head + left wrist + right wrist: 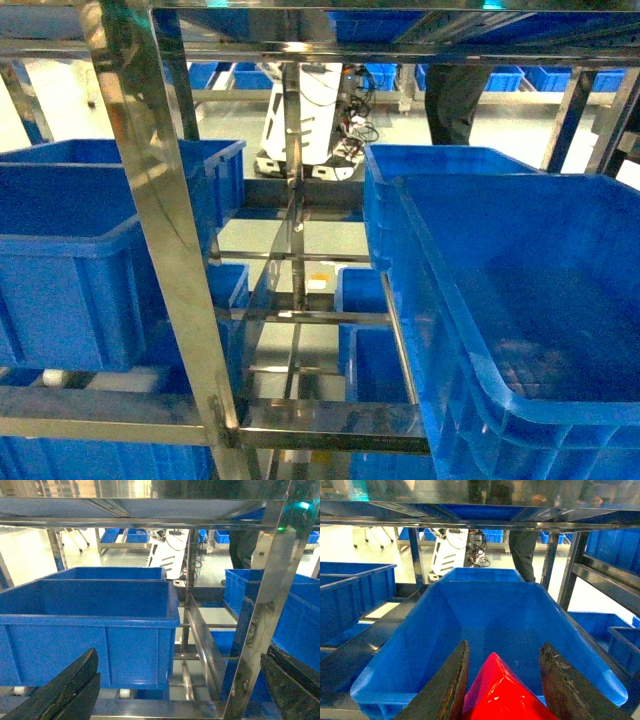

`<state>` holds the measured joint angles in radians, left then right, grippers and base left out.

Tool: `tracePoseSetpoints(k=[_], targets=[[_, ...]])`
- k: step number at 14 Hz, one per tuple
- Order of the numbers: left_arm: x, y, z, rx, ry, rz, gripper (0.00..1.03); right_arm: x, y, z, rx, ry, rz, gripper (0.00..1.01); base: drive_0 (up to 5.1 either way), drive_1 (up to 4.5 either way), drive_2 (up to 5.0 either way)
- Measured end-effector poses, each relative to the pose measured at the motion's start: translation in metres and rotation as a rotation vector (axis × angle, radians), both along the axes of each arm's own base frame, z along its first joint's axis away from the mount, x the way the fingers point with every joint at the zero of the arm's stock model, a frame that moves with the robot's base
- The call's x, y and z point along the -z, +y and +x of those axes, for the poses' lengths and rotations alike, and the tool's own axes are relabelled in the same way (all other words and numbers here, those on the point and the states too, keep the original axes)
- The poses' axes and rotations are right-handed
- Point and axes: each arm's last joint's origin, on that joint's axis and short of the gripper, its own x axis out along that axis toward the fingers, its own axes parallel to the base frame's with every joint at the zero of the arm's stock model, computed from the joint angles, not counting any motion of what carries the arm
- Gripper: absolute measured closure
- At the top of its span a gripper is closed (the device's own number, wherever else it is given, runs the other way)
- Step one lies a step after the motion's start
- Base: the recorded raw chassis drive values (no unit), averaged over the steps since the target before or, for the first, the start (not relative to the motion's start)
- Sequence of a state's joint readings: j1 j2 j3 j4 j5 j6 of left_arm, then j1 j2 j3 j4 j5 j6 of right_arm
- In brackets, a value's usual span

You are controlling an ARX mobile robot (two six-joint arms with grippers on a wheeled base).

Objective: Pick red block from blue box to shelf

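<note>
**Red block gripped, hanging over a blue crate on the shelf**

Right wrist view first: the red block (502, 692) sits squarely between the two dark fingers (450, 685) of the right gripper (506, 687), and the pincer is clenched on it, a finger pressed to each side. Glossy red plastic, bright highlights, one sharp edge pointing up and away from the camera; no stud can be made out from here. Below and ahead of it lies an open blue crate (485, 625), smooth sloping walls, nothing visible on its floor, near rim just under the block.

The shelf (160, 230) frames everything: shiny steel uprights and rails, a rail running overhead, a slanted upright crossing the head view on the left. In that view the same crate (520, 300) fills the right side, another crate (90, 260) the left, with an open gap between them.

The left gripper (180, 690) is released, fingers spread wide at the bottom corners of its view, facing a crate (90, 625), an upright close on its right.
</note>
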<state>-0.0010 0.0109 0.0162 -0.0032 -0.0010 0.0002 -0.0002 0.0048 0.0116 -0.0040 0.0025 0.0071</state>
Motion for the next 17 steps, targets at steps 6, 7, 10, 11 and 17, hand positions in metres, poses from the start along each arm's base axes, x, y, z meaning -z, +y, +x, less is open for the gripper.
tracePoseSetpoints(k=[6, 7, 10, 11, 17], targets=[[0.000, 0.000, 0.000, 0.000, 0.000, 0.000, 0.05, 0.000, 0.000, 0.000, 0.000, 0.000, 0.000, 0.64, 0.0, 0.00, 0.0], [0.000, 0.000, 0.000, 0.000, 0.000, 0.000, 0.05, 0.000, 0.000, 0.000, 0.000, 0.000, 0.000, 0.64, 0.0, 0.00, 0.0], [0.000, 0.000, 0.000, 0.000, 0.000, 0.000, 0.05, 0.000, 0.000, 0.000, 0.000, 0.000, 0.000, 0.64, 0.0, 0.00, 0.0], [0.000, 0.000, 0.000, 0.000, 0.000, 0.000, 0.05, 0.000, 0.000, 0.000, 0.000, 0.000, 0.000, 0.64, 0.0, 0.00, 0.0], [0.000, 0.000, 0.000, 0.001, 0.001, 0.000, 0.05, -0.016, -0.004, 0.030, 0.168, 0.323, -0.112, 0.64, 0.0, 0.00, 0.0]])
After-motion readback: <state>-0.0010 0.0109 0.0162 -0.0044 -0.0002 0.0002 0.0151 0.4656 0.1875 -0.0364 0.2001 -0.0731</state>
